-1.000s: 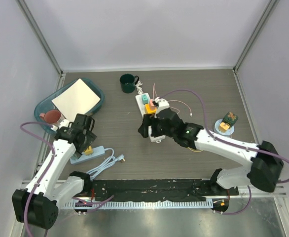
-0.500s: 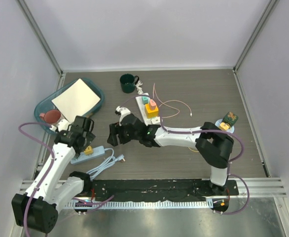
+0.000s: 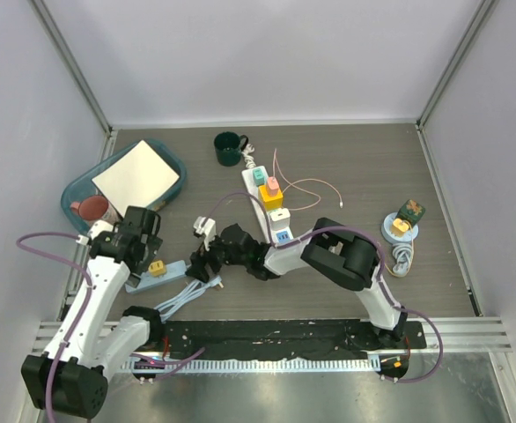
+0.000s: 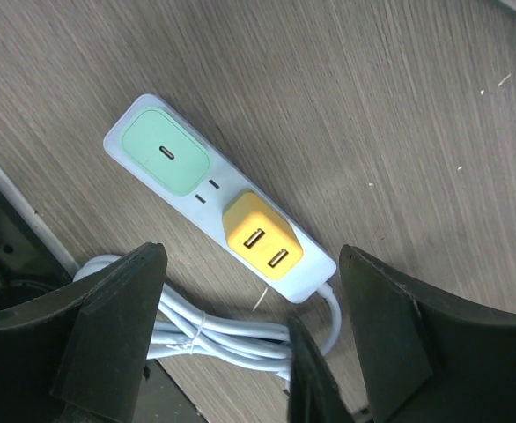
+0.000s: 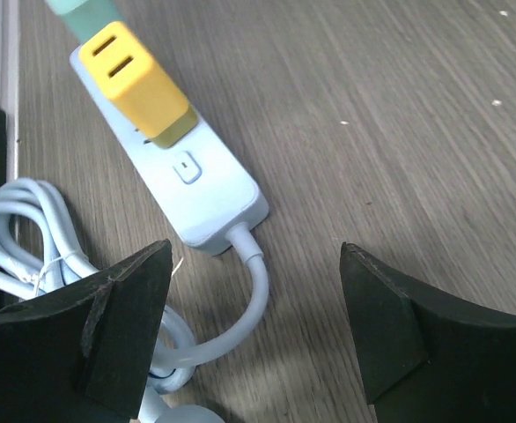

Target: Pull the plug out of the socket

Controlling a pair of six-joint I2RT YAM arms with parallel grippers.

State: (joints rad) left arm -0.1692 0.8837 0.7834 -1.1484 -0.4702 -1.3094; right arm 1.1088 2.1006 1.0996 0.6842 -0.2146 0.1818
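A pale blue power strip [image 3: 172,270] lies at the front left of the table with a yellow plug [image 3: 157,267] seated in it. In the left wrist view the strip [image 4: 143,132] has a green plug, and the yellow plug [image 4: 262,236] is at its cable end. My left gripper [image 3: 141,236] is open and empty just above the strip, jaws wide on either side of the cable end [image 4: 258,352]. My right gripper [image 3: 203,258] is open and empty [image 5: 262,344] at the strip's cable end [image 5: 214,198], where the yellow plug [image 5: 135,84] also shows.
The strip's pale cable [image 3: 183,298] is coiled near the front edge. A white power strip [image 3: 280,231] with several plugs lies mid-table. A green mug [image 3: 229,148] stands behind it. A teal tray [image 3: 174,159] sits at the back left and a small blue power socket at the right.
My right arm has swung left from the white power strip to the pale blue strip's cable end. My left gripper has shifted slightly toward the back-left above the strip.
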